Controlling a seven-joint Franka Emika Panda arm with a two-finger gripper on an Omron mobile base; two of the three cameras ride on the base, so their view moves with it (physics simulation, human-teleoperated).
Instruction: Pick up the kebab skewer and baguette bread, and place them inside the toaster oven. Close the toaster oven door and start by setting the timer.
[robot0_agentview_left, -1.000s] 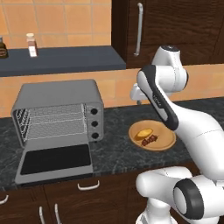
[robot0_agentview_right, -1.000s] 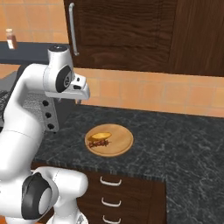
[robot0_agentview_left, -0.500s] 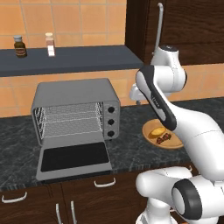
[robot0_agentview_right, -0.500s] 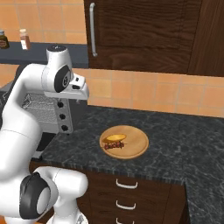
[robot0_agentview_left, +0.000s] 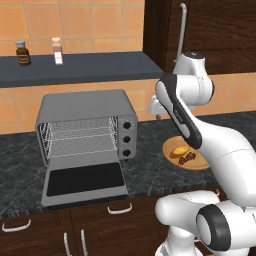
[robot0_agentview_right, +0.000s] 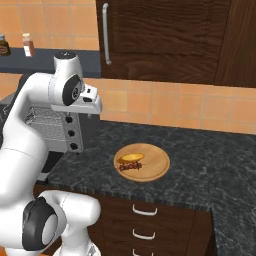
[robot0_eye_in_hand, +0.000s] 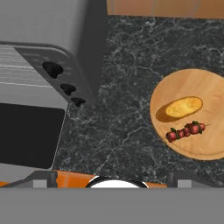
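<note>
Since a second ago my base has driven right to left along the counter, so the whole scene has slid across both base cameras, while the things on the counter kept their places relative to one another. From the left base camera I see the toaster oven (robot0_agentview_left: 87, 127) standing on the dark stone counter (robot0_agentview_left: 20, 165), its door (robot0_agentview_left: 84, 180) dropped flat and open toward me, wire racks bare inside; to its right, well apart, lies the round wooden plate (robot0_agentview_left: 186, 154) carrying the baguette bread (robot0_agentview_left: 178, 149) and, just beside it, the kebab skewer (robot0_agentview_left: 188, 159). Two small bottles (robot0_agentview_left: 22, 52) stand on the shelf above. From the right base camera the plate (robot0_agentview_right: 142, 162) sits near the counter's front edge, bread (robot0_agentview_right: 132, 158) behind skewer (robot0_agentview_right: 131, 168), the two nearly touching. My hand camera looks down on the oven's three knobs (robot0_eye_in_hand: 68, 89) and the dark glass of the lowered door (robot0_eye_in_hand: 28, 135), with plate (robot0_eye_in_hand: 205, 148), bread (robot0_eye_in_hand: 183, 106) and skewer (robot0_eye_in_hand: 186, 130) off to one side. My claw is spread wide and holds nothing.
</note>
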